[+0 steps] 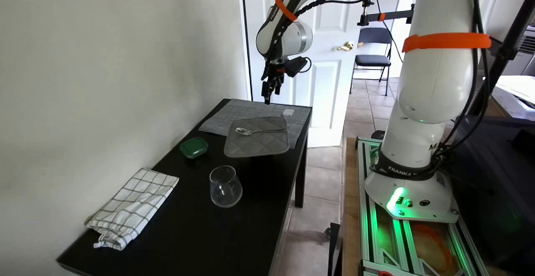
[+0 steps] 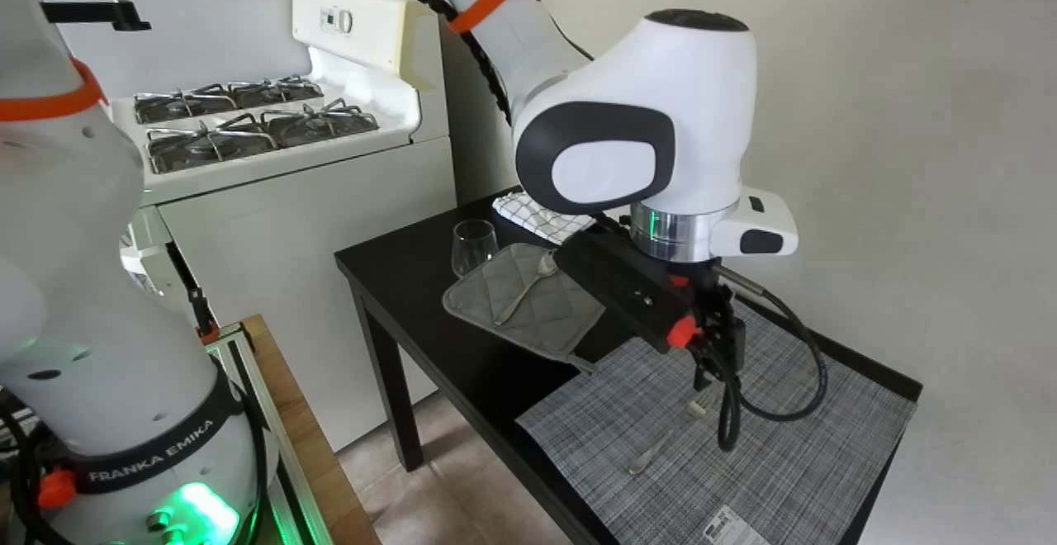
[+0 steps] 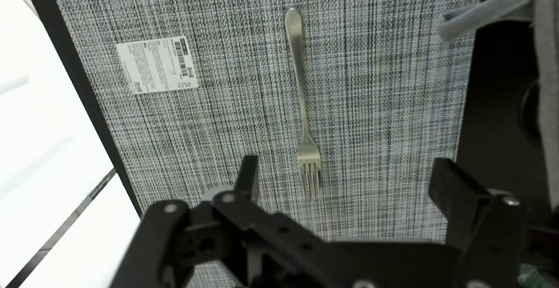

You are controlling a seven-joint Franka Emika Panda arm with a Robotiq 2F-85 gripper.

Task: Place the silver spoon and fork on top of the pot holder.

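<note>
- Hanging near the table's [image 1: 209, 242] edge by the door [image 1: 324, 83], the arm [image 2: 611, 169] points its gripper [image 3: 345, 166] down above the fork [image 3: 303, 109].
- Fingers [image 3: 248, 176] stand wide apart.
- Spoon [image 1: 250, 132] lies on the pot holder [image 1: 255, 144].

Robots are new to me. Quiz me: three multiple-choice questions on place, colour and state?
1. Where does the spoon lie?
A) in the glass
B) on the pot holder
C) on the towel

2. What colour is the small box?
A) green
B) red
C) yellow

3. How does the gripper stand?
A) shut on the spoon
B) shut on the glass
C) open

1B: both exterior views show it there.
2A: an exterior view shows it green.
3C: the wrist view shows its fingers apart.
</note>
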